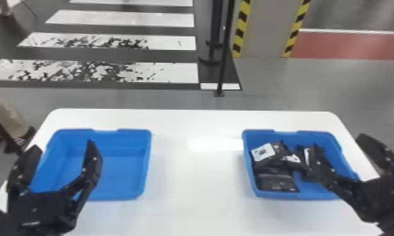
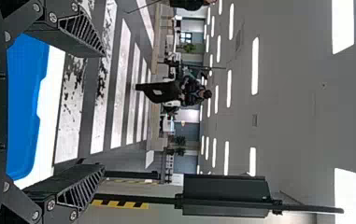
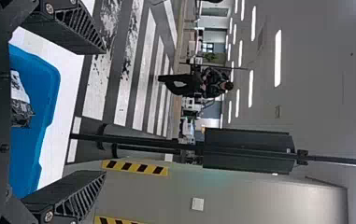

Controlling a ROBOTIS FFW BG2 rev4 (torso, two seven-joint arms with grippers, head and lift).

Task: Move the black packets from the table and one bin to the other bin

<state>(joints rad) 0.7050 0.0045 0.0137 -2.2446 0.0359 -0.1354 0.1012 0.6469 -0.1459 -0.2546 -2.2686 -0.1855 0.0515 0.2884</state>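
Head view: packets (image 1: 275, 182) in bin (image 1: 332, 151)

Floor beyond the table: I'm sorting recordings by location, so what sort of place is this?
Probably a large indoor hall, such as a workshop or demo space: ceiling lights in rows, white floor stripes like a crossing, and a pillar with yellow-and-black edging.

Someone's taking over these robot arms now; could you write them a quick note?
Left gripper: jaws open, holding nothing, at the left bin.
Right gripper: jaws open, holding nothing, at the right bin.
Black packets: those visible lie in the right bin.
Done: unclear, as nothing shows which bin is the target.
Remaining: apparently nothing if it's the right bin; otherwise, moving these across.
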